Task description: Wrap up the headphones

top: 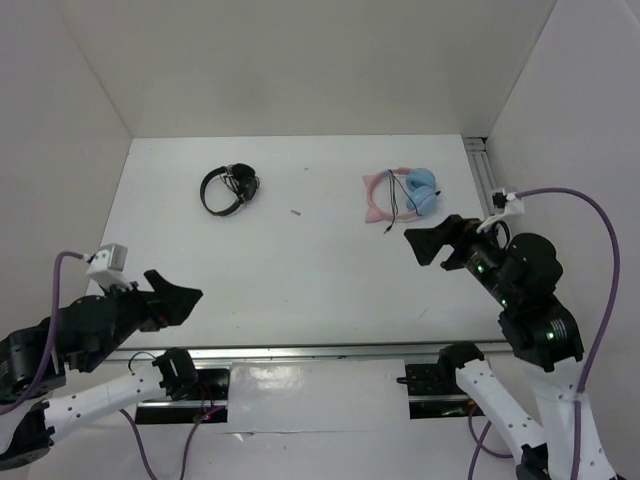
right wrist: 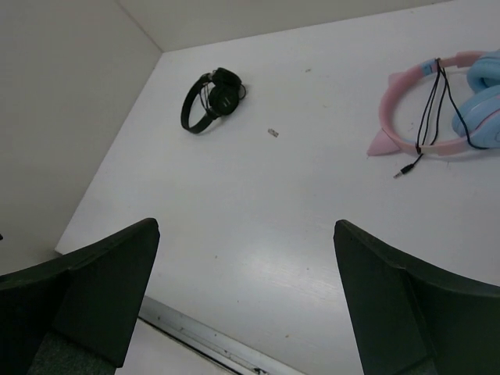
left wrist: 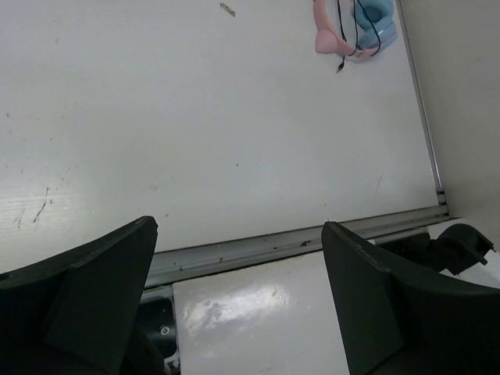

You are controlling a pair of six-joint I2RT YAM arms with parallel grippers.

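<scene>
The headphones (top: 422, 190) lie flat by the right edge of the table (top: 300, 270), toward its far corner, pink band pointing inward and blue cups outward. The right gripper (top: 432, 243) hangs just on their near side, jaws wide and empty. The left gripper (top: 172, 298), equally wide and empty, is well apart by the left edge, so the right arm is closer

The top camera looked down from high over the near edge at the whole desk (top: 300, 260). The wrist cameras sat nearer, looking out past the left end effector (left wrist: 238, 226) and right end effector (right wrist: 246, 226). All three showed the headphones (top: 422, 190); top and right wrist shared the black headphones (top: 240, 184).
</scene>
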